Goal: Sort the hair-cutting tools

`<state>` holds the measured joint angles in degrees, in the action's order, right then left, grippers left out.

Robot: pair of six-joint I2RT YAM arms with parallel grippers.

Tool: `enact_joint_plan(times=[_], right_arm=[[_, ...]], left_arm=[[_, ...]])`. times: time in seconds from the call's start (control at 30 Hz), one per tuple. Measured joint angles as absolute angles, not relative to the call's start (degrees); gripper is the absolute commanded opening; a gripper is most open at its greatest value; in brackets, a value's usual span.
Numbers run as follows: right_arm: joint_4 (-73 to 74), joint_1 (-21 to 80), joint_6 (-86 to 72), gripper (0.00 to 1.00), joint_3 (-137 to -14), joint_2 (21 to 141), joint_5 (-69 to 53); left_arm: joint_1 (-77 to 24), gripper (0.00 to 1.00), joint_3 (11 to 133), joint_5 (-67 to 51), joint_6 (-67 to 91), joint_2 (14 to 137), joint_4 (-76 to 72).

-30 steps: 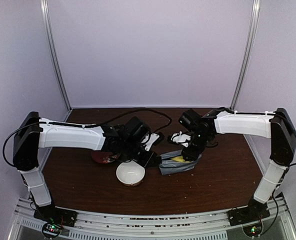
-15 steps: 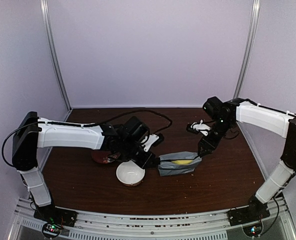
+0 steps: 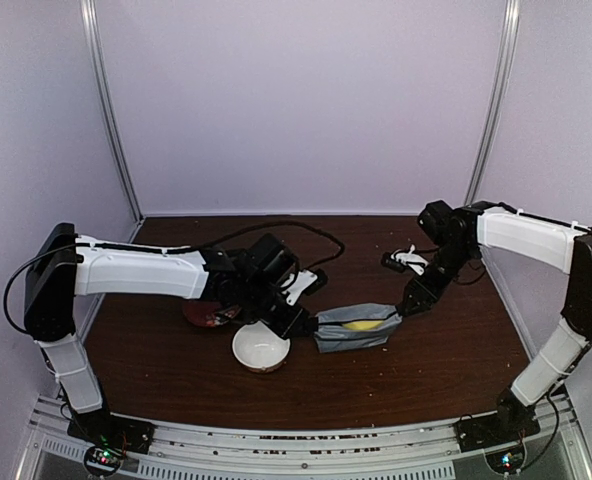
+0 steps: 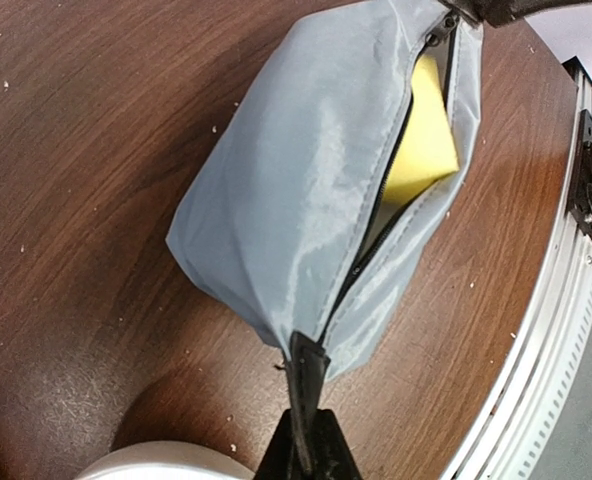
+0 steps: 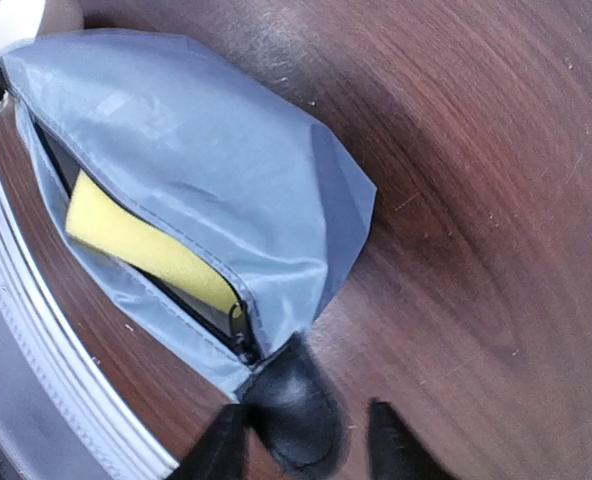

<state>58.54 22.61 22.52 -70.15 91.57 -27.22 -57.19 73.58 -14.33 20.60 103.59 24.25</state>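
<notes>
**Top cam:** L gripper [image 3: 301,322] has its tips on one end of a grey pouch [image 3: 338,340]. R gripper [image 3: 406,305] meets the opposite end, so the pouch lies stretched btwn the two tools on the table [image 3: 446,365]. The zip gapes along the top, w/ a yellow piece [image 3: 362,323] showing inside. A white bowl [image 3: 261,347] sits just beside the L gripper, on the side toward the arm bases. A red plate [image 3: 198,316] is under the L forearm, mostly hidden.

**L wrist cam:** L gripper [image 4: 306,450] has its fingers pressed together, pinching a black tab [image 4: 307,372] at the pouch's closest end. The pouch [image 4: 286,190] runs straight away from the tips. Its zip [image 4: 371,240] is open along the right side, and the yellow piece [image 4: 428,140] is tucked toward the far end. The bowl's rim [image 4: 166,466] is just left of the fingers.

**R wrist cam:** It's blurry at the tips. R gripper [image 5: 306,445] has its jaws spread. A dark tab [image 5: 291,405] at the pouch's near corner sits btwn them, closer to one finger. Bare wood shows btwn the tab and the other finger, so it's not pinched. The pouch [image 5: 206,150] extends up and left from the tips, w/ the yellow piece [image 5: 141,240] in the open slit.

**Hair-cutting tools:** I can't tell where they are from any cam. The pouch interior beside the yellow piece is just dark.
</notes>
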Motion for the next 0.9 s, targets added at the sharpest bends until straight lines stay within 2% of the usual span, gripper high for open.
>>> enact_joint_plan(times=[0.07, 0.1, 0.3, 0.5, 0.67, 0.7, 0.83, 0.9], right_arm=[[58.9, 21.7, 22.5, 0.05, -70.1, 91.8, -28.6], [59.1, 21.2, 22.6, 0.00, -70.1, 91.8, -29.5], [60.8, 17.4, 24.0, 0.00, -70.1, 92.2, -36.8], [63.2, 7.4, 26.7, 0.00, -69.6, 92.6, -49.7], [68.8, 3.2, 32.2, 0.00, -69.3, 97.4, -58.4], [69.0, 3.1, 32.5, 0.00, -69.3, 97.7, -58.6], [71.5, 2.8, 36.0, 0.00, -68.9, 99.0, -60.0], [72.0, 2.4, 36.9, 0.00, -68.9, 99.0, -60.1]], left_arm=[[-57.2, 0.00, 73.6, -14.3, 20.5, 103.6, 24.4], [-57.2, 0.00, 73.6, -14.2, 20.5, 103.6, 24.4], [-57.1, 0.00, 73.6, -13.9, 20.5, 103.6, 24.8], [-56.8, 0.00, 71.7, -14.8, 21.1, 103.5, 21.1], [-56.8, 0.00, 70.5, -17.3, 21.8, 103.5, 17.8], [-56.8, 0.04, 70.5, -17.8, 21.8, 103.5, 18.1], [-57.0, 0.34, 71.0, -18.7, 21.1, 103.5, 21.1], [-57.1, 0.40, 72.1, -17.8, 20.8, 103.5, 24.6]])
